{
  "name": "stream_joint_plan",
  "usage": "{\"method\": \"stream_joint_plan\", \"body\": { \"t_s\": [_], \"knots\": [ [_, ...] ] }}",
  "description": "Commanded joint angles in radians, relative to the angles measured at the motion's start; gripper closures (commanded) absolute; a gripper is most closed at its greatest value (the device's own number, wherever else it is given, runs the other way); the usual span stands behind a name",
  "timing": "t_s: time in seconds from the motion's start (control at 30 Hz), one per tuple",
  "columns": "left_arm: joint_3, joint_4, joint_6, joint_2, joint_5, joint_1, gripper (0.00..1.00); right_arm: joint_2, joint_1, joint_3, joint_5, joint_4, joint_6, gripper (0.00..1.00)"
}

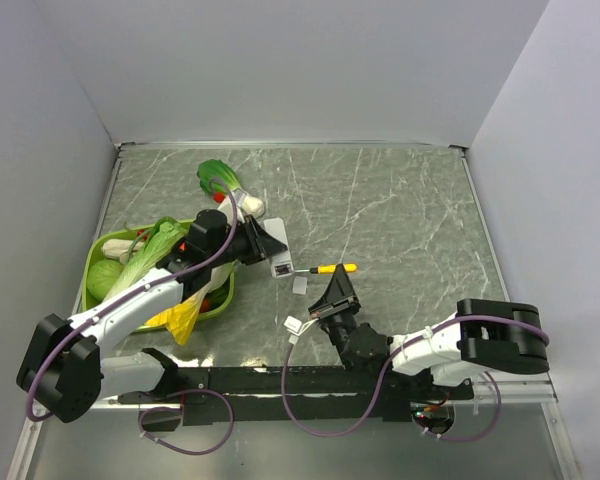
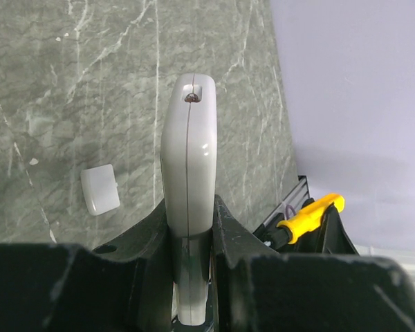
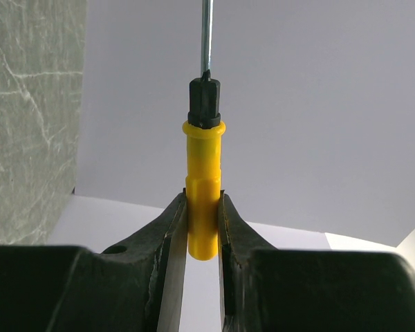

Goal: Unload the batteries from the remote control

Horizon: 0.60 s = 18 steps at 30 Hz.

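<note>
My left gripper [image 1: 270, 252] is shut on the slim white remote control [image 1: 280, 267] and holds it well above the table. In the left wrist view the remote [image 2: 188, 152] stands edge-on between the jaws of that gripper [image 2: 190, 211]. My right gripper [image 1: 337, 282] is shut on the yellow-handled screwdriver [image 1: 330, 268], whose tip points left at the remote. In the right wrist view the yellow handle [image 3: 203, 180] sits between the jaws of that gripper [image 3: 203, 204]. A small grey cover piece [image 1: 300, 285] lies on the table; it also shows in the left wrist view [image 2: 100, 189]. No batteries are visible.
A green basket [image 1: 92, 262] of vegetables stands at the left, with a yellow item [image 1: 183, 320] hanging over its near edge. A leafy green vegetable [image 1: 220, 182] lies behind the left gripper. A white tag [image 1: 292, 325] lies by the right arm.
</note>
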Motion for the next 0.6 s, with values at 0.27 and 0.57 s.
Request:
{"method": "stream_joint_plan", "body": {
  "t_s": [0.27,0.57],
  "knots": [
    [0.053,-0.068,0.060,-0.055,-0.111,-0.042,0.99,0.027,0.002,-0.010,0.006,0.153,-0.312,1.00],
    [0.057,-0.083,0.060,-0.011,-0.097,-0.044,0.99,0.187,0.002,-0.042,0.030,0.323,-0.327,1.00]
  ]
}}
